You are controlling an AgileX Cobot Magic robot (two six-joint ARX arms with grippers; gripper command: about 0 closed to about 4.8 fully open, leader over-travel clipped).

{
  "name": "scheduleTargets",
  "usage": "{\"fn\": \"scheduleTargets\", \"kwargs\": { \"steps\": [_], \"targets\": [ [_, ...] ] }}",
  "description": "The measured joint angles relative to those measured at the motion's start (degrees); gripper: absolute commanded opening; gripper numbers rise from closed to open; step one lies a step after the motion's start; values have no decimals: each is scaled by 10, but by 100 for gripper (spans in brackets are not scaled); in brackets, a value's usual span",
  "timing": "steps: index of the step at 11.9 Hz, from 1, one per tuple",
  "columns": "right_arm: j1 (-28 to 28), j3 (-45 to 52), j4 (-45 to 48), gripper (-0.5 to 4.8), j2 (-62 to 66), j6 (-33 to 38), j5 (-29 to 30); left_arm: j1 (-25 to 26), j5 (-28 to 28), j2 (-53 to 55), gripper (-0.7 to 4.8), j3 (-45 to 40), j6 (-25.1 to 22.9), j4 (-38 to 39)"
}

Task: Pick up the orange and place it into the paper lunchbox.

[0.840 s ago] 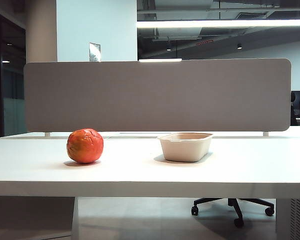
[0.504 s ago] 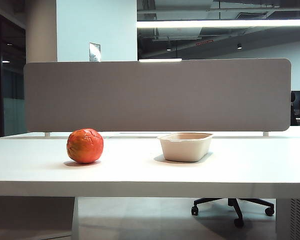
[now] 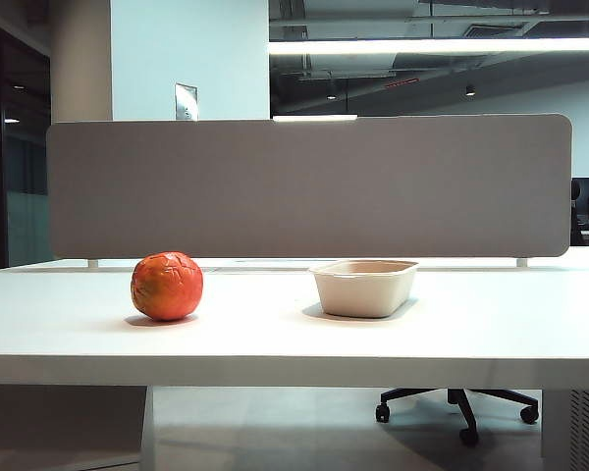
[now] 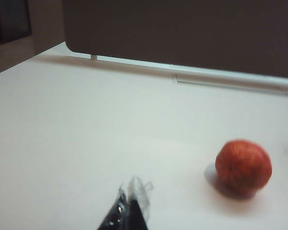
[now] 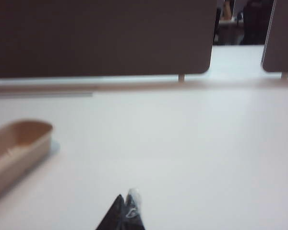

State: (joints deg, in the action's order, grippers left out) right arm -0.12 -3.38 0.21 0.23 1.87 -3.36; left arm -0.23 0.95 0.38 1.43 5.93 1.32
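Neither arm shows in the exterior view. Each wrist view catches only the gripper's fingertips at the frame edge, both pics blurry.

Left gripper: dark tips w/ clear wrap, pressed together, nothing between them, above bare table, well apart from the fruit. Right gripper: tips meet in a point, look closed w/ nothing held, though only the very ends show. It hangs over bare table, well apart from the tray.

Count: 1 reddish-orange wrinkled glossy ball, the orange, w/ yellowish patches; 1 beige moulded paper-pulp tray w/ rolled rim, the paper lunchbox; 1 white table; 1 long grey divider panel standing along the far edge.

Orange sits on the table, left part of exterior view, well apart from the lunchbox, which sits nr the middle, slightly right. Lunchbox inside mostly hidden by its near wall; in right wrist view it's cut off by the frame edge. A black office chair base shows below the table, only legs & castors visible.
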Motion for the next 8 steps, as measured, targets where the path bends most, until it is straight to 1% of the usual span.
{"fn": "scheduleTargets", "kwargs": {
  "steps": [3, 4, 5, 8],
  "targets": [
    [0, -40, 3, -4, 1, 9, 0, 0, 26, 0, -6, 33, 48, 15],
    [0, -97, -29, -4, 19, 12, 0, 0, 33, 1, -6, 71, 88, 37],
    [0, -129, -46, -4, 39, 14, 0, 0, 34, 9, -6, 100, 104, 50],
    [0, -180, -51, -4, 82, 14, 0, 0, 35, 44, -6, 154, 120, 61]
  ]
}}
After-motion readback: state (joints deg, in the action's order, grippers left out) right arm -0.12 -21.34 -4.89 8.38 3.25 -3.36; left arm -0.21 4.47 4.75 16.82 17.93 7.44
